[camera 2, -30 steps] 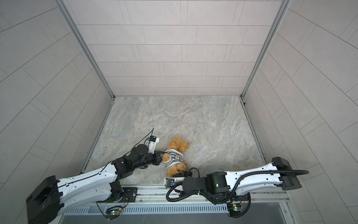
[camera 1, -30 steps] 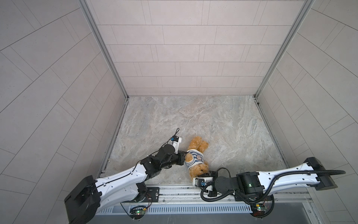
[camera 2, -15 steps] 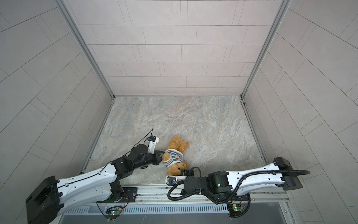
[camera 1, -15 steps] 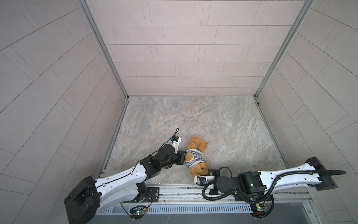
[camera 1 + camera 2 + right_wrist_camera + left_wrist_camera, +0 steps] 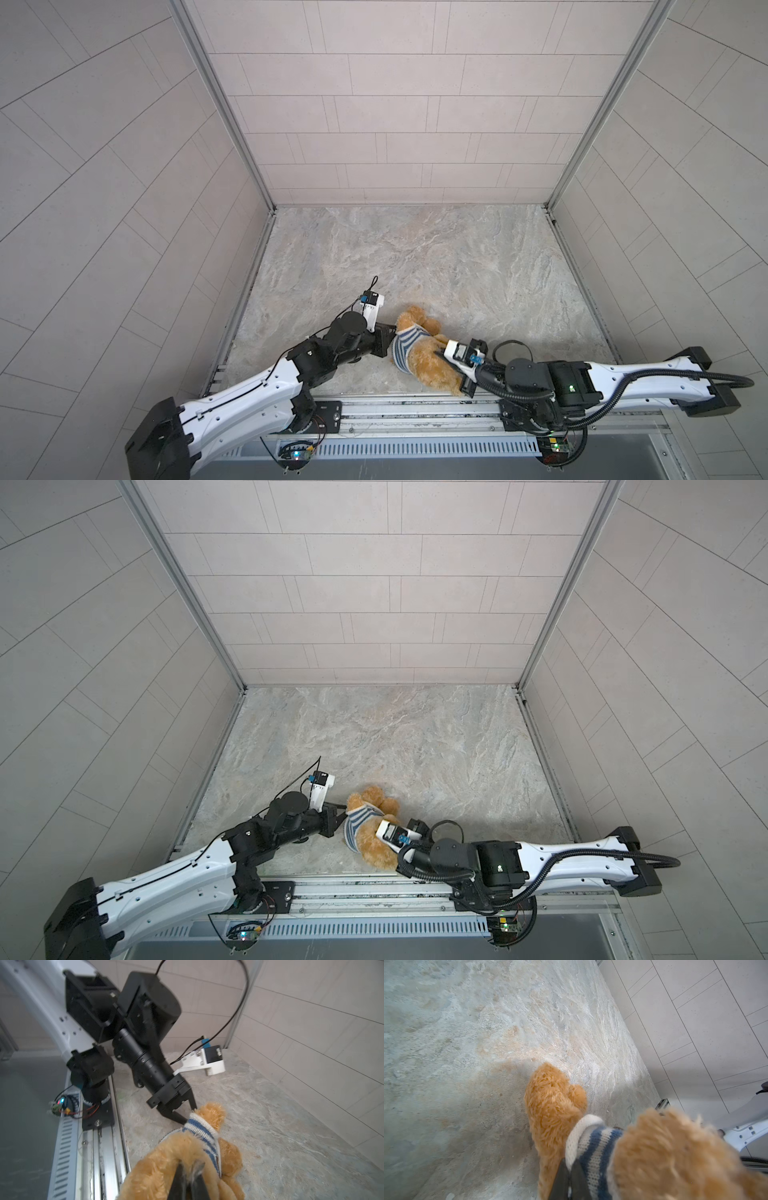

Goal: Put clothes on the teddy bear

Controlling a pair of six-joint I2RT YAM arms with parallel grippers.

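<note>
The bear (image 5: pixel 430 368) is small, fluffy and golden-brown. It lies on the stone floor (image 5: pixel 415 257), close to the front edge and near the middle. A blue-and-white striped shirt (image 5: pixel 405 347) is bunched round its middle. A small fluffy end pokes out of the shirt toward the back. The bigger fluffy end points to the front. Its face is hidden.
</note>
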